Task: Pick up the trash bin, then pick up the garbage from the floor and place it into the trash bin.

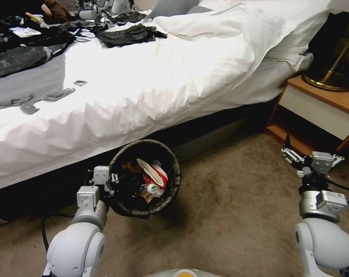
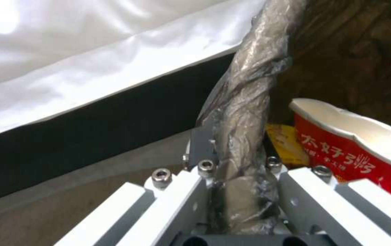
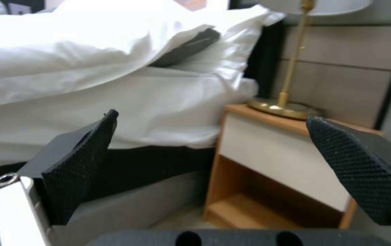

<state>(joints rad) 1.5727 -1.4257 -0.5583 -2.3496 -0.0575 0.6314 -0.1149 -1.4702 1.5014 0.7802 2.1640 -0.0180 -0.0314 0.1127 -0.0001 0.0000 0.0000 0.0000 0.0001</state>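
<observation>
Currently the trash bin (image 1: 143,154) hangs just in front of the bed (image 1: 151,80), left of centre, mouth tilted up toward the camera, with the left gripper (image 2: 232,191) clamped on its bag-lined rim at the left side. Inside lie a red-and-white carton (image 2: 355,153), a yellow wrapper (image 2: 286,143) and a bottle cap; deeper litter is too dark to identify. Right gripper (image 3: 213,171) hovers near the nightstand (image 1: 328,107), fingers spread wide apart, holding nothing.
</observation>
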